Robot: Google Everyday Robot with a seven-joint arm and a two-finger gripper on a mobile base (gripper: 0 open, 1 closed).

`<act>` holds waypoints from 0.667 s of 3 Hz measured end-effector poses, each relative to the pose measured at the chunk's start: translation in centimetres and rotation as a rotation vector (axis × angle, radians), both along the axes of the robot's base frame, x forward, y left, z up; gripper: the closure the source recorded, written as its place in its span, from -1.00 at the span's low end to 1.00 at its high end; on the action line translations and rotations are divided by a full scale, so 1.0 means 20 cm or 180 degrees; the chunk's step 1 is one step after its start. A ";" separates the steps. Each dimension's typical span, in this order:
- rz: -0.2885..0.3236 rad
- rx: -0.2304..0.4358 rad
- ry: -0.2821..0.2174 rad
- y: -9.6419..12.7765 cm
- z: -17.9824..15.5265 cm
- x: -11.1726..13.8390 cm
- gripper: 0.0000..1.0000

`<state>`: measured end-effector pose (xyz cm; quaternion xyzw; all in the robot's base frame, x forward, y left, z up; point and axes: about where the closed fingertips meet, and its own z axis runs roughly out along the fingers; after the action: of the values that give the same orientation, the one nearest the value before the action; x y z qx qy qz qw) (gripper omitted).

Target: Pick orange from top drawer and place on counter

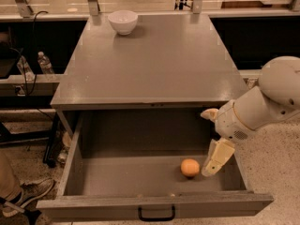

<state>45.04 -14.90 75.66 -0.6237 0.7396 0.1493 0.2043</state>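
The small round orange fruit (190, 167), with smooth matte skin, lies on the floor of the open wide grey top drawer (154, 204), a little right of its centre. The cream-coloured gripper (215, 157) hangs inside the drawer, just right of the orange. It holds nothing, and it is fully open. The white robot arm (272, 97) is cut off at the right. On the flat grey counter (150, 64), a white round bowl (123, 21) stands near the back left corner.

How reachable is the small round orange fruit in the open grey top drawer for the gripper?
Probably yes: the gripper hangs over the open drawer close beside the orange, with nothing visible between them.
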 end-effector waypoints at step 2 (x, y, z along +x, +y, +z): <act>-0.0098 -0.0045 0.0131 0.01 -0.33 0.06 -1.00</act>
<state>46.30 -14.79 69.13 -0.6104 0.7542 0.1538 0.1869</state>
